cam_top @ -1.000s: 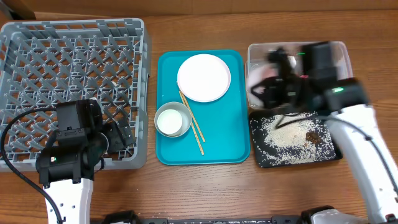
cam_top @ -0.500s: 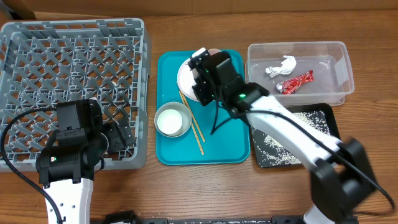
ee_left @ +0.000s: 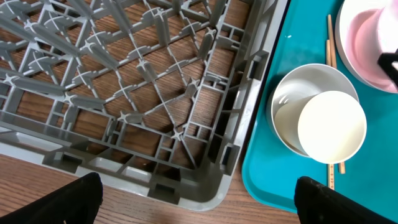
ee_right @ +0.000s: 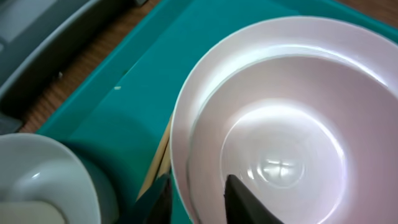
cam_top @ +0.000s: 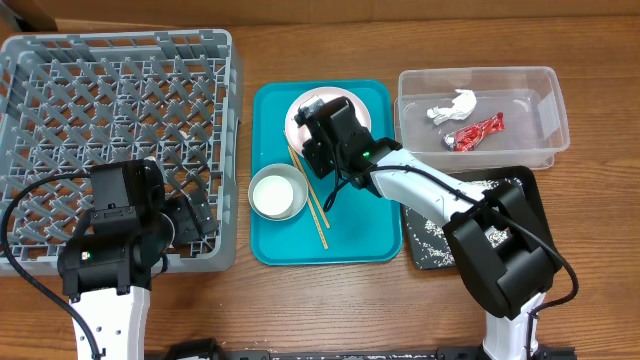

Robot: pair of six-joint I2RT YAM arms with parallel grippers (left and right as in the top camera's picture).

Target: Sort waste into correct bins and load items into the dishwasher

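My right gripper (cam_top: 322, 135) (ee_right: 200, 202) reaches over the teal tray and is opening at the rim of the small plate (cam_top: 318, 108) (ee_right: 280, 143). The small plate rests on the large plate (cam_top: 345, 105) (ee_right: 186, 106). The small bowl (cam_top: 277, 192) (ee_left: 314, 118) and chopsticks (cam_top: 312, 200) (ee_right: 158, 155) lie beside them. The red wrapper (cam_top: 476, 132) and white tissue (cam_top: 452, 105) lie in the clear tub (cam_top: 478, 75). Rice (cam_top: 432, 238) lies in the black tray (cam_top: 525, 185); the brown lump is hidden. My left gripper (cam_top: 190, 220) (ee_left: 199, 205) is open and empty over the grey rack's (cam_top: 120, 110) front right corner.
The teal tray (cam_top: 350, 235) (ee_left: 273, 180) stands between the rack and the two bins. My right arm crosses the black tray and the tray's right side. A cable lies over the rack's front left part. Bare wood runs along the front.
My right gripper has swung left from over the bins to the teal tray. The small plate it carried now sits on the large plate. The left arm has not moved.
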